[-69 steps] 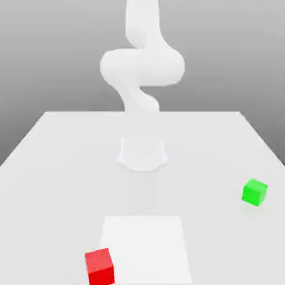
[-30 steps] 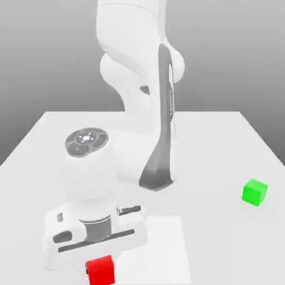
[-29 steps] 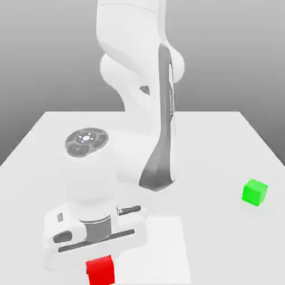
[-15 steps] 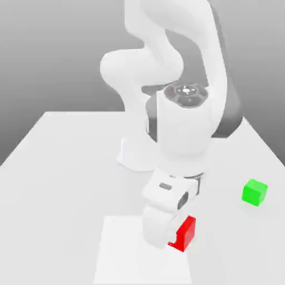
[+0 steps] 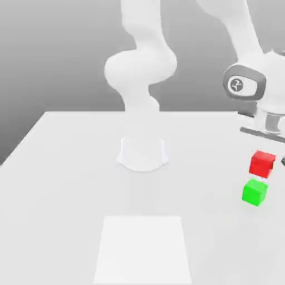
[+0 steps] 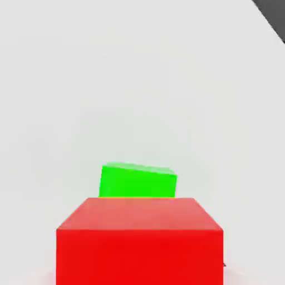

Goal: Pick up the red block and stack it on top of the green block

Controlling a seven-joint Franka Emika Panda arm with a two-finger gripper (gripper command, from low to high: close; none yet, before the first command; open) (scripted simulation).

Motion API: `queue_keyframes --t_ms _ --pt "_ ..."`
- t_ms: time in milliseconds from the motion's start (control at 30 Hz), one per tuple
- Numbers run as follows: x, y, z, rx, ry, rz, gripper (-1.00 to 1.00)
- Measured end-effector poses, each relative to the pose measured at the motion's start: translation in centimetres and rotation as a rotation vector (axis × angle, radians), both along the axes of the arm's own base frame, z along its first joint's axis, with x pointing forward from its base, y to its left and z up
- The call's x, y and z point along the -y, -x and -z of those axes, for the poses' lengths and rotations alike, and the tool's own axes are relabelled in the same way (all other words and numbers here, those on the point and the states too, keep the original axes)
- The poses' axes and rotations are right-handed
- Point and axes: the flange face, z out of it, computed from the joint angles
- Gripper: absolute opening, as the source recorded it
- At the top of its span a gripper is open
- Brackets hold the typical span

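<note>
Gripper (image 5: pixel 267 162) pinching red block (image 5: pixel 261 164), green block (image 5: pixel 254 192) below, white square (image 5: pixel 143 249) lying apart

The exterior view faces the arm's base (image 5: pixel 142 153) from across the table (image 5: pixel 72 195), seemingly from somewhat above. The hand view looks tableward from close behind the red block (image 6: pixel 139 256); both share it and the green block (image 6: pixel 137 182).

1. Marking noted: one round dark emblem (image 5: pixel 236 84) with a pale symbol inside. It stands on the light oval face of the robot arm (image 5: pixel 245 83), within a grey surround. Position: above the red block (image 5: pixel 261 164) and toward the exterior view's left of it.
2. Reading: no letters or digits can be made out in the emblem.
3. Legible text, brand names, numbers: none found in either view.
</note>
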Motion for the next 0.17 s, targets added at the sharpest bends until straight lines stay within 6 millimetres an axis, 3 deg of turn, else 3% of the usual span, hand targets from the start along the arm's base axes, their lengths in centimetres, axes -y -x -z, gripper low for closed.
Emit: queue_keyframes --t_ms 33,67,167 --pt "0.18 -0.13 1.04 0.001 0.000 0.001 -1.00" --pt "0.29 -0.17 1.85 0.001 0.000 0.001 1.00" --pt "0.29 -0.17 1.85 0.001 0.000 0.001 1.00"
